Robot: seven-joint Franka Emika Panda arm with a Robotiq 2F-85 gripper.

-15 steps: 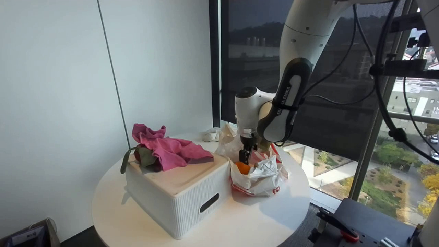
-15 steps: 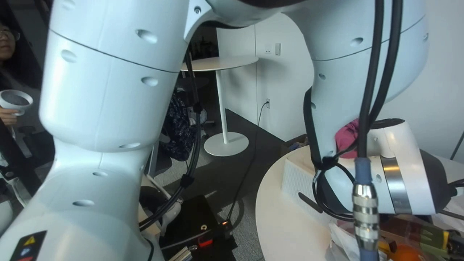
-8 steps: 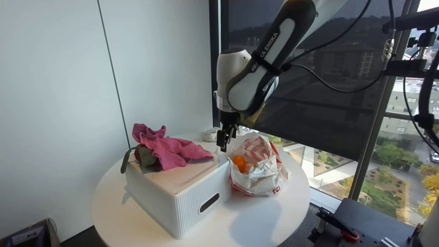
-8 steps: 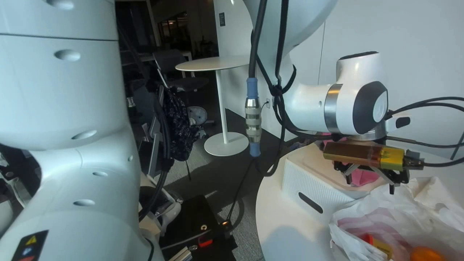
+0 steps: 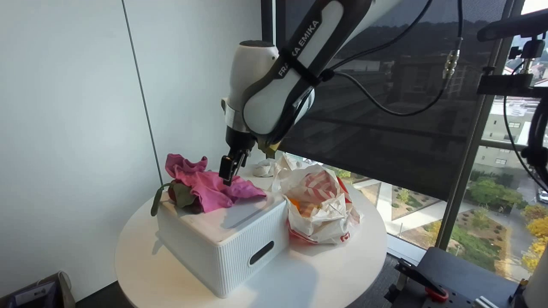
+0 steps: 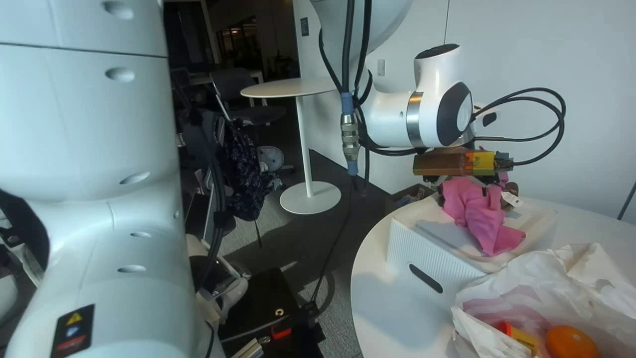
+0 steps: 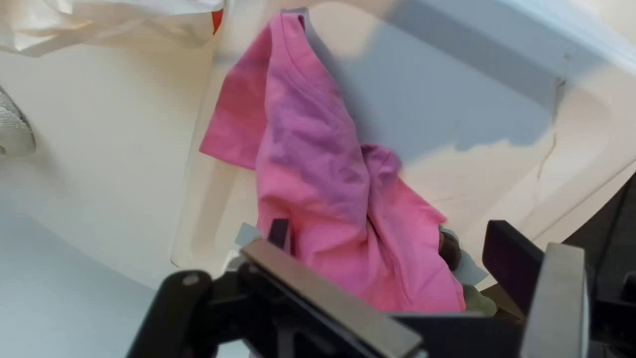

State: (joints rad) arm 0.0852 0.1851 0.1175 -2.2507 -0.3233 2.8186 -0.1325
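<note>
On the white box (image 5: 234, 259), at the left of the worktop (image 5: 342, 269), lies the pink cloth (image 7: 318, 174), with the plastic bag (image 5: 327, 222) to its right. It should be light, limp and hard to damage; the raised folds at its middle look easiest to pinch, the flat edges less so. The fingers (image 7: 512, 263) stand wide over it, gripping nothing. Rumpled and seamed along one edge, it turns purplish in shadow, and a green item (image 5: 184, 195) peeks out at its left end.
</note>
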